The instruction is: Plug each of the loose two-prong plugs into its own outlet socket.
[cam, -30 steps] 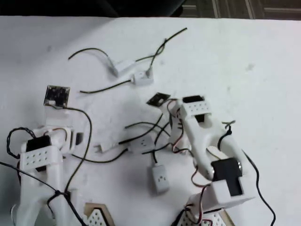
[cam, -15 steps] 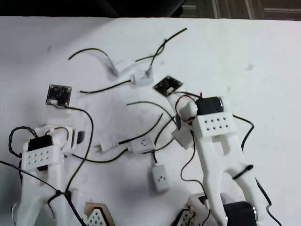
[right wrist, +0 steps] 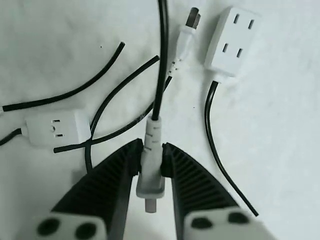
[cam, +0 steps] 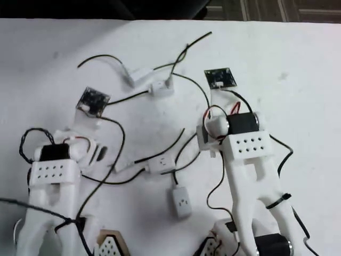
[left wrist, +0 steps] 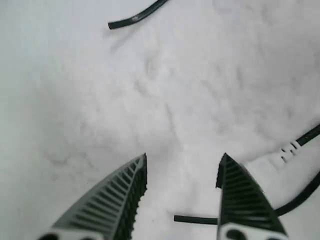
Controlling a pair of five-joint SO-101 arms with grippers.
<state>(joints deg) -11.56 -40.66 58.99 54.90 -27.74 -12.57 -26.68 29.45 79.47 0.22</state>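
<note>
White tabletop [cam: 298, 106] carries everything. Closest to its near edge lies one outlet socket [cam: 181, 201], face up. A little farther in, a second socket [cam: 161, 164] sits at the middle, with a loose plug [cam: 127, 167] near it on the left arm's side. The left gripper [left wrist: 182, 165] hangs above bare table with its fingers spread wide and nothing between them. Past the middle, the right gripper [right wrist: 151, 150] is closed snugly on a white two-prong plug [right wrist: 151, 172], pinching its moulded body just below the strain relief, and its black cord [right wrist: 161, 60] runs away toward the far edge. Near that edge rests a third socket [cam: 161, 88]. The plug is probably light and rigid (smooth plastic, so it may twist in the jaws), its prongs thin and bendable, and the springy cord will tug. It is best held on the flat body sides. Compared with a second ago, the right arm has swung from lying across the middle to reaching farther out, dragging the cord along, and the left arm has edged toward the middle.
</note>
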